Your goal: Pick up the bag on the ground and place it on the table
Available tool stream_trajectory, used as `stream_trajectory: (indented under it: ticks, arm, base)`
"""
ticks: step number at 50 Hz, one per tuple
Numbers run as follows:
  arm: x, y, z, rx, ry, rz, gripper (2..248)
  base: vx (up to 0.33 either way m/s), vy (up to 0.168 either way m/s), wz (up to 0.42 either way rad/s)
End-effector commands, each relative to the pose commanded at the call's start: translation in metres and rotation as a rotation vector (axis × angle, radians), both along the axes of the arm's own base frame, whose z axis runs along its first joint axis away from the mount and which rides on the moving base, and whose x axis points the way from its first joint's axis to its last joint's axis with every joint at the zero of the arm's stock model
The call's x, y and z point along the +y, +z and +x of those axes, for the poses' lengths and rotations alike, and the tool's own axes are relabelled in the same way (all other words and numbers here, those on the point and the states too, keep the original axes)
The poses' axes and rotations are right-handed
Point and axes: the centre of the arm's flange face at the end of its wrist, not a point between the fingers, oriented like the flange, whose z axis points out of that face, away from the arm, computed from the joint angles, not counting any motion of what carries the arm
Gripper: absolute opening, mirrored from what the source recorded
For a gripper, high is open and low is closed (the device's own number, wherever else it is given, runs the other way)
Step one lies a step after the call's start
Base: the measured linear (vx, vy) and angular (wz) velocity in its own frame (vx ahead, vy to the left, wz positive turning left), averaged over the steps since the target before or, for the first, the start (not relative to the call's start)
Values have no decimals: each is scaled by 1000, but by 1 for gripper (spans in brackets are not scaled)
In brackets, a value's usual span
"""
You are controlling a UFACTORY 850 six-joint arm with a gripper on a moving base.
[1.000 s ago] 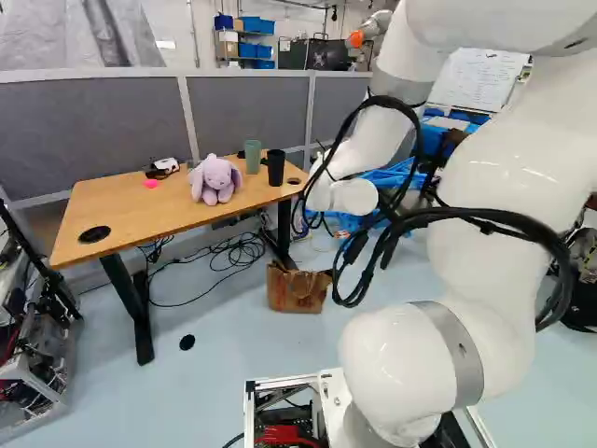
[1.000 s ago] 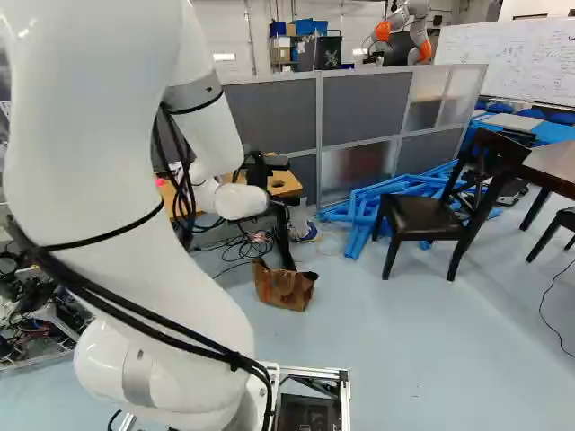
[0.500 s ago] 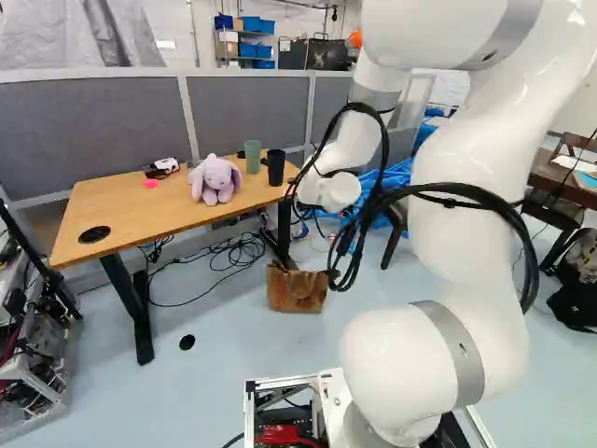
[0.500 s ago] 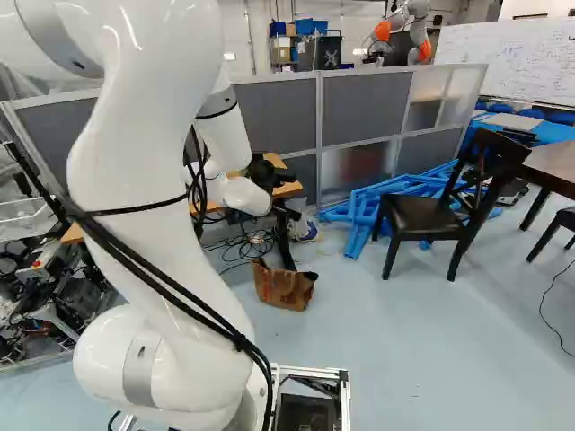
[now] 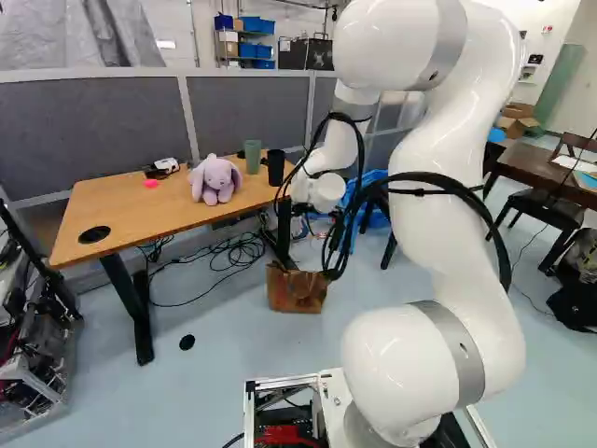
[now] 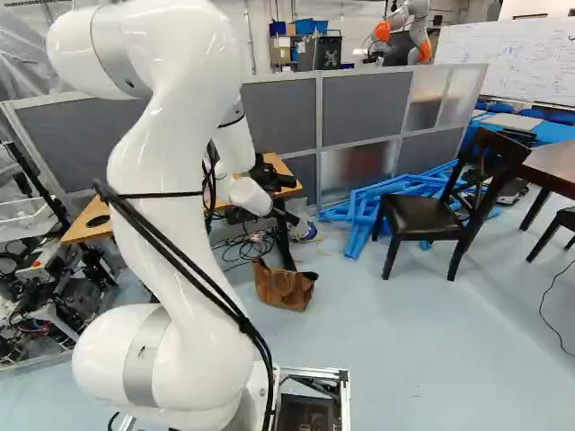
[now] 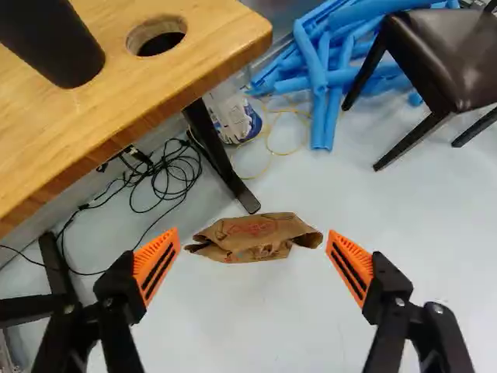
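My black gripper (image 6: 268, 174) is partly hidden behind the white wrist, near the table's right end in the right base view. In the wrist view the gripper (image 7: 253, 250) stands open, its orange pads wide apart. The brown bag (image 7: 258, 233) appears in the space between and just ahead of the fingertips, lower down on the floor, untouched. In the left base view the upright bag (image 5: 297, 291) stands beside the table's right leg. The wooden table (image 5: 140, 219) carries a purple plush toy (image 5: 215, 179), a green cup (image 5: 253, 157) and a black cup (image 5: 275, 168).
Tangled black cables (image 5: 238, 250) lie under the table. In the wrist view, the table edge (image 7: 159, 109) and a table leg (image 7: 221, 159) are close to the gripper. Blue tubes (image 6: 364, 211) and a dark chair (image 6: 418, 215) stand beyond the bag. Another robot (image 6: 418, 31) is behind the partition.
The arm has swung leftward in the left base view and its elbow has come into sight in both base views. The wrist has shifted nearer the table's right end. Bag and base have stayed put.
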Motion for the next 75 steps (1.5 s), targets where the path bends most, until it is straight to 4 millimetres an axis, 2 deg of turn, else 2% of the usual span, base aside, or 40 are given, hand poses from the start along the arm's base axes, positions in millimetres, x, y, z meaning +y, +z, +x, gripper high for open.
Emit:
stream_trajectory:
  ticks: [28,38,49,75]
  arm:
    - [18,-42,59,1,25,0,247]
    - [23,-57,74,2,33,0,247]
    - [26,-73,82,17,34,1,247]
    - [27,-112,84,105,14,17,247]
  base:
    - [0,0,0]
    - [0,0,0]
    - [0,0,0]
    - [0,0,0]
